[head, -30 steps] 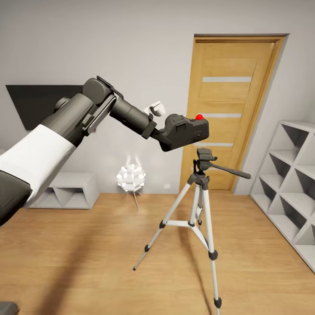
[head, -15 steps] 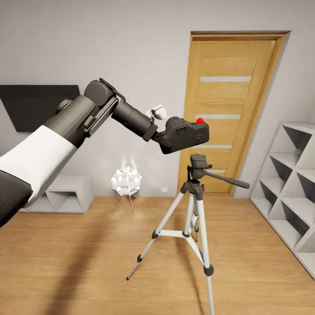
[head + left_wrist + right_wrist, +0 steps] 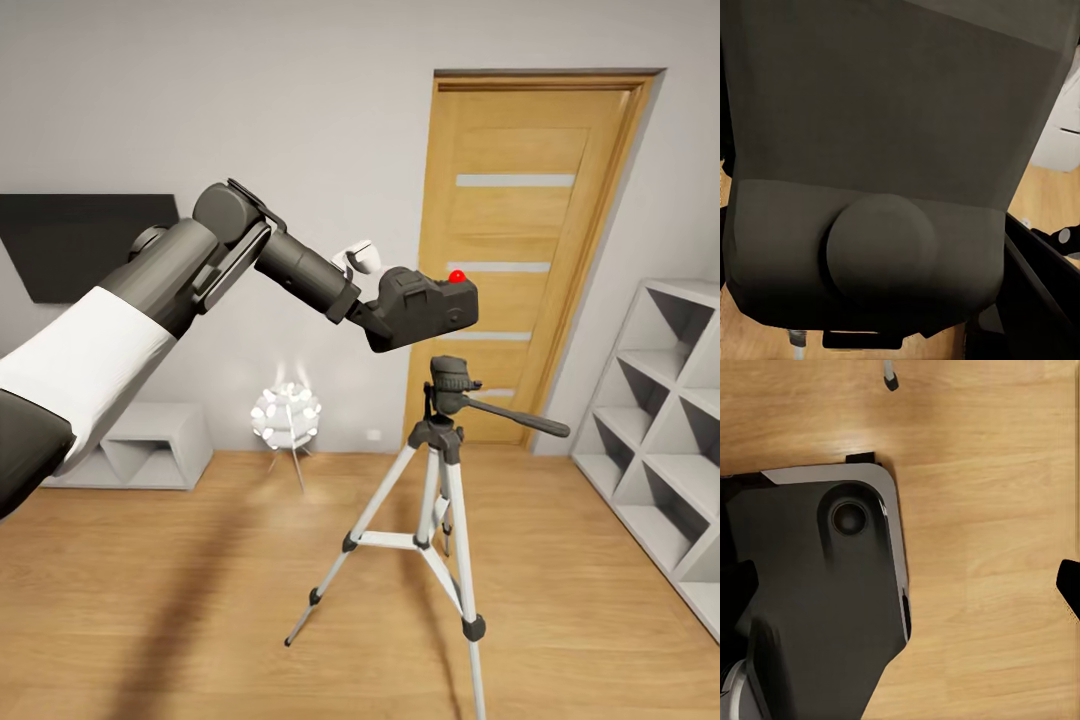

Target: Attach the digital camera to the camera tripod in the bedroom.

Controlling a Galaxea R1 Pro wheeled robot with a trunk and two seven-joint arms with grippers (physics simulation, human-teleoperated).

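The left gripper at the end of the outstretched left arm pinches the digital camera, a matte-black body with a hump on top and a bright red round button near its far upper corner. The camera hangs in the air just above the head of the camera tripod, not touching it; its long axis runs roughly level from the gripper toward the door, slightly tilted. In the left wrist view the camera's dark body sits right against the lens, with a round boss on it. The tripod stands upright on three thin silver-grey legs with black joints, its dark grey head carrying a long pan handle that points right and slightly down. A small white flower-shaped lamp stands by the white-grey wall, beside a low grey shelf unit. The floor is light wooden planks; a wooden door stands behind the tripod and grey cube shelving lines the right wall. The right wrist view looks down on the robot's dark base over the planks; whether the right gripper is spread or closed cannot be told.
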